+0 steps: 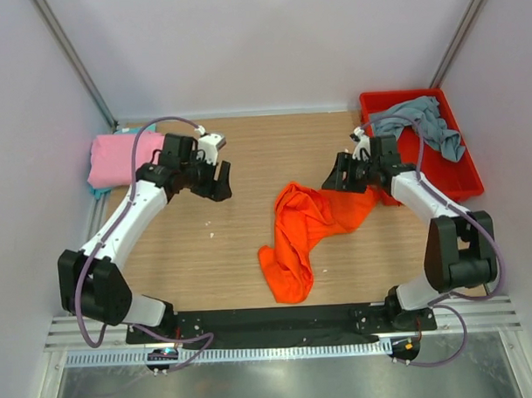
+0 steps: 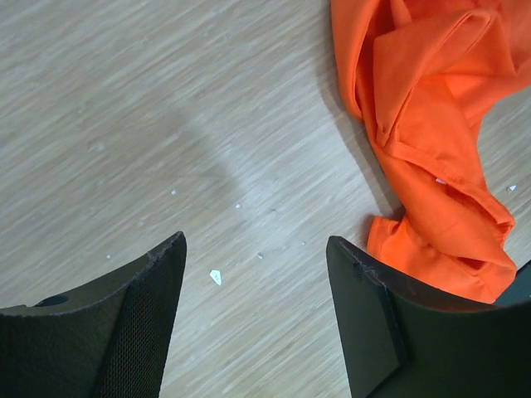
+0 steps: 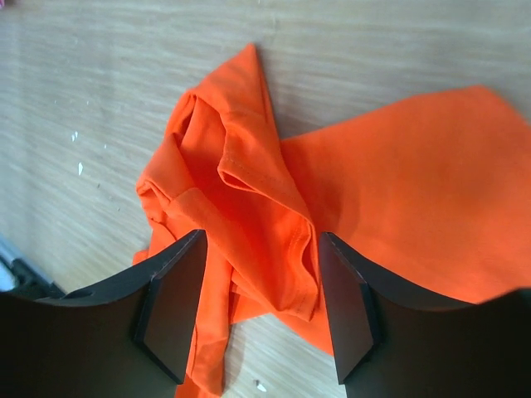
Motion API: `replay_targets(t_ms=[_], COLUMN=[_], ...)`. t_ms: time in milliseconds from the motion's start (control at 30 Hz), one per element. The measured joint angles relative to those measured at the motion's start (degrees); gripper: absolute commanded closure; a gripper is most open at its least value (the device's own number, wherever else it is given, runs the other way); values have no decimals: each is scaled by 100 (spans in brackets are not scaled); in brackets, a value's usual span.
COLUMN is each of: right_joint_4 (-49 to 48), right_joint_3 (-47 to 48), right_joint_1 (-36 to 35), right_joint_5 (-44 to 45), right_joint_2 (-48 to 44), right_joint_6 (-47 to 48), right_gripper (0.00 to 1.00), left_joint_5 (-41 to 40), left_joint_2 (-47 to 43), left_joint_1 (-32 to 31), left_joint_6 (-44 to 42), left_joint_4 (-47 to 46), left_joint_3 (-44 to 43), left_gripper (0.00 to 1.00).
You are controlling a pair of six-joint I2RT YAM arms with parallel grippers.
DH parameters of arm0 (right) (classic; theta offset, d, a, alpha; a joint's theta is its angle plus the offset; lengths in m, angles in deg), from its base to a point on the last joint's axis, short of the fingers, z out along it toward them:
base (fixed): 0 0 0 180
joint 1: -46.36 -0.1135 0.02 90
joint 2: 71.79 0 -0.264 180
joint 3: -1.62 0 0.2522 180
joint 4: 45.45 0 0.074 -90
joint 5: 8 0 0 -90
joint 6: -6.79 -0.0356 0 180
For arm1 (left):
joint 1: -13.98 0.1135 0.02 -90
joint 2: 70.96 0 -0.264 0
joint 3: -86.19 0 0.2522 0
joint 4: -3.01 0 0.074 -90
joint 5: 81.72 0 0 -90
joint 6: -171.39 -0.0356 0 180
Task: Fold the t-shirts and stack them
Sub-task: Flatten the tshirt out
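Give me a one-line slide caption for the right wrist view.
Open right gripper poised over the crumpled orange t-shirt on the wooden table.

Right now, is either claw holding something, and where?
Nothing is held. The left gripper is open over bare table; the right gripper is open above the orange shirt.

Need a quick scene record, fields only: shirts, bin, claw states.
orange shirt: crumpled, unfolded, middle of table
pink shirt: looks folded, far left corner
grey-blue shirt: bunched in red bin, far right
left claw: open, empty, over bare wood left of orange shirt
right claw: open, over orange shirt, not gripping it
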Motion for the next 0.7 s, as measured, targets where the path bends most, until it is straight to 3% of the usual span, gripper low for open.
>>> replay_targets(t_ms=[333, 700], right_joint_4=[-120, -42], right_joint_3=[20, 472], right_joint_1=[0, -20], right_joint_5=[-496, -564], right_joint_2=[859, 1320], right_joint_6=[-164, 358], right_gripper=[43, 45], left_joint_5=[-55, -31], left_joint_2=[-428, -444], left_joint_1=[33, 122], left_joint_6=[-4, 4], left_joint_4=[-90, -212], left_joint_3=[391, 509], left_gripper=[30, 30])
